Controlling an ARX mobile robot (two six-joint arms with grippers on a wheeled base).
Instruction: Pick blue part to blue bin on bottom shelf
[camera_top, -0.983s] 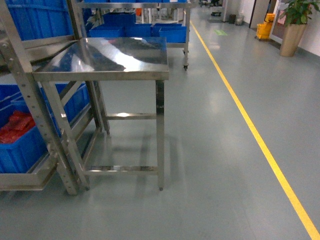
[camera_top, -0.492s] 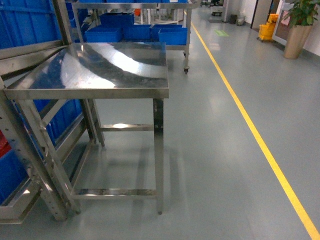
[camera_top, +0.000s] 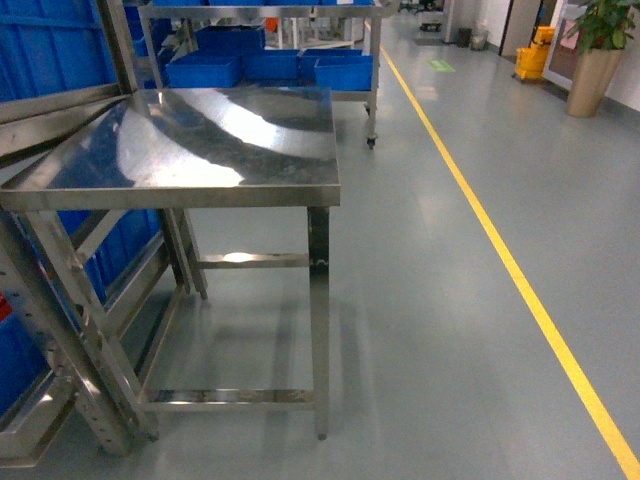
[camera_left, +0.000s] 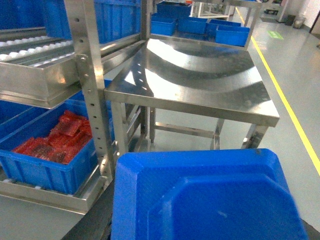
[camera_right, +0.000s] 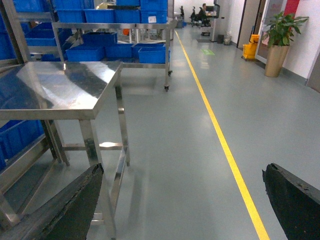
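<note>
Head view: a polished stainless steel table (camera_top: 200, 140) is reflecting light beside a perforated rack upright (camera_top: 60, 330); a yellow floor line (camera_top: 500, 260) is running across smooth grey flooring; neither gripper is showing here.
Left wrist view: only here, a blue bin (camera_left: 45, 155) of crinkled red packets (camera_left: 60, 140) is sitting on the bottom shelf (camera_left: 50, 192), white rollers (camera_left: 30, 47) are lining the level above, and a broad blue plastic piece (camera_left: 205, 200) is filling the foreground; the left gripper's dark fingers show at both sides of it, holding it.
Right wrist view: the right gripper (camera_right: 185, 200) is standing wide apart, its dark fingers (camera_right: 70, 205) holding nothing; a potted plant (camera_right: 277, 40) is standing far off.
</note>
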